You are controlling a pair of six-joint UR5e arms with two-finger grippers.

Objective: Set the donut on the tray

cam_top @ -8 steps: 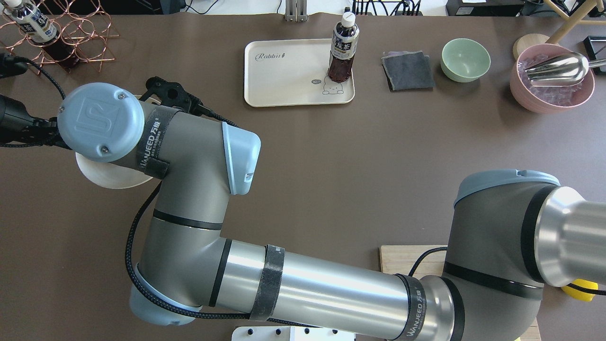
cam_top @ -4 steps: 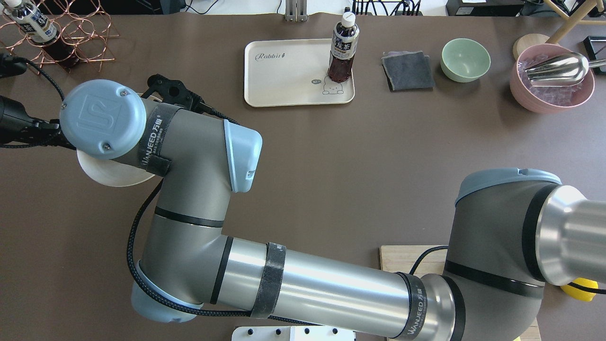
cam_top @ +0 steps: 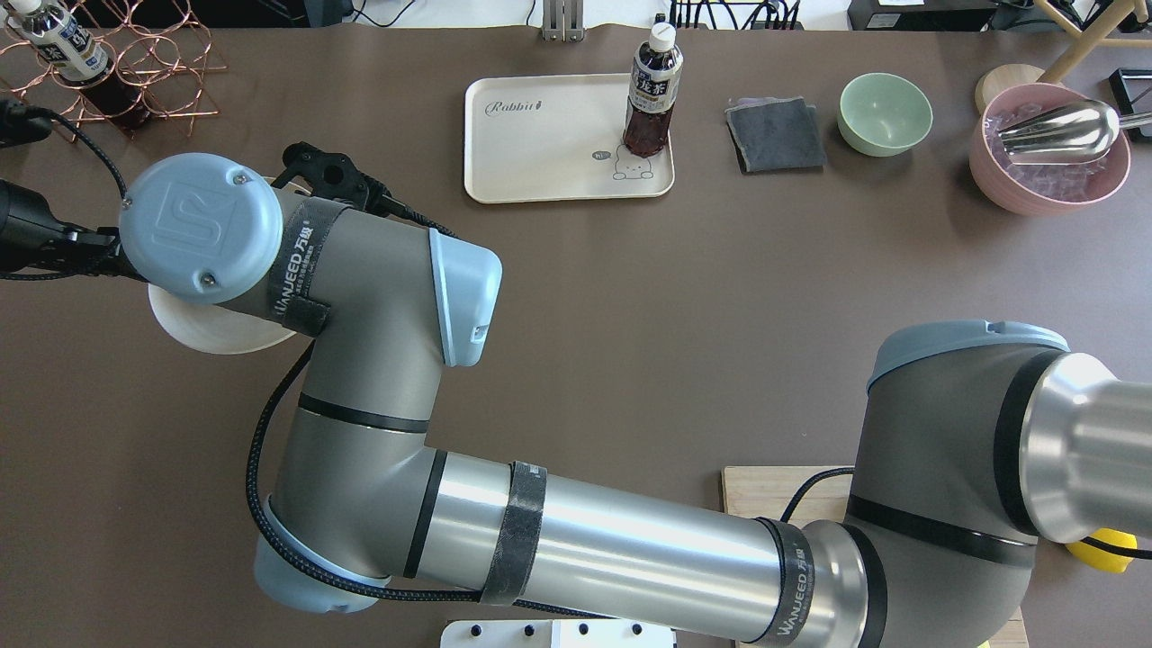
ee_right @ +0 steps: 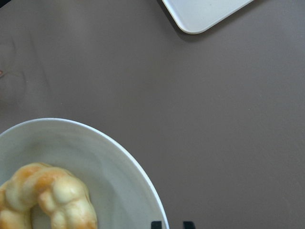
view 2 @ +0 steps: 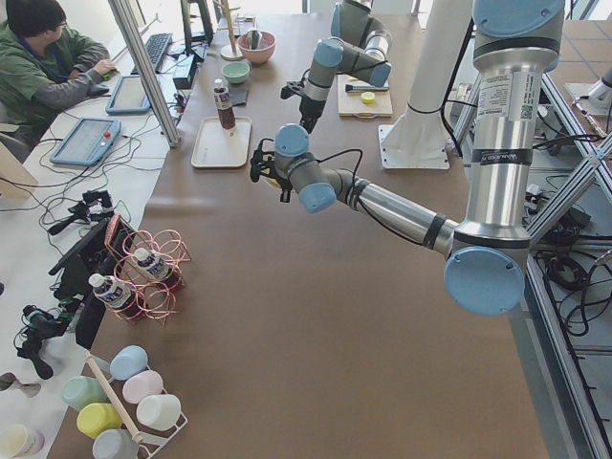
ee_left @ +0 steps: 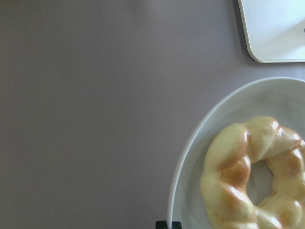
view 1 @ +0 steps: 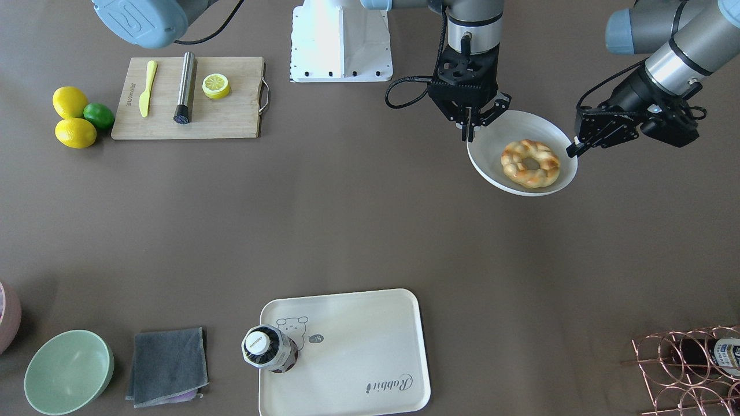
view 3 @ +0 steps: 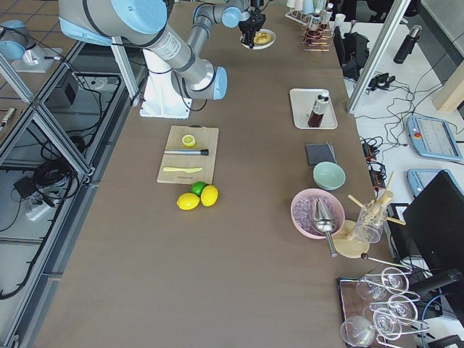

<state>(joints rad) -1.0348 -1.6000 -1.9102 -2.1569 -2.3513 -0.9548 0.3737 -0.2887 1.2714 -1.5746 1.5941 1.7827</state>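
The golden braided donut (view 1: 511,159) lies on a round white plate (view 1: 491,147) at the robot's left side of the table. My right gripper (view 1: 469,134) reaches across and is shut on the plate's rim at the robot's right. My left gripper (view 1: 574,150) is shut on the opposite rim. The left wrist view shows the donut (ee_left: 228,176), the plate (ee_left: 200,143) and a tray corner (ee_left: 276,28). The right wrist view shows the donut (ee_right: 52,191) and the plate (ee_right: 95,152). The cream tray (view 1: 358,341) lies far across the table. In the overhead view the right arm hides the donut and both grippers' tips.
A dark drink bottle (view 1: 267,346) stands on the tray's bear corner. A grey cloth (view 1: 167,365) and a green bowl (view 1: 68,370) lie beside the tray. A copper bottle rack (view 1: 688,364) stands at the far left corner. A wooden cutting board (view 1: 191,98) with lemons lies on the robot's right.
In the overhead view the right arm's wrist and the plate under it have shifted slightly to the right and toward the far side of the table.
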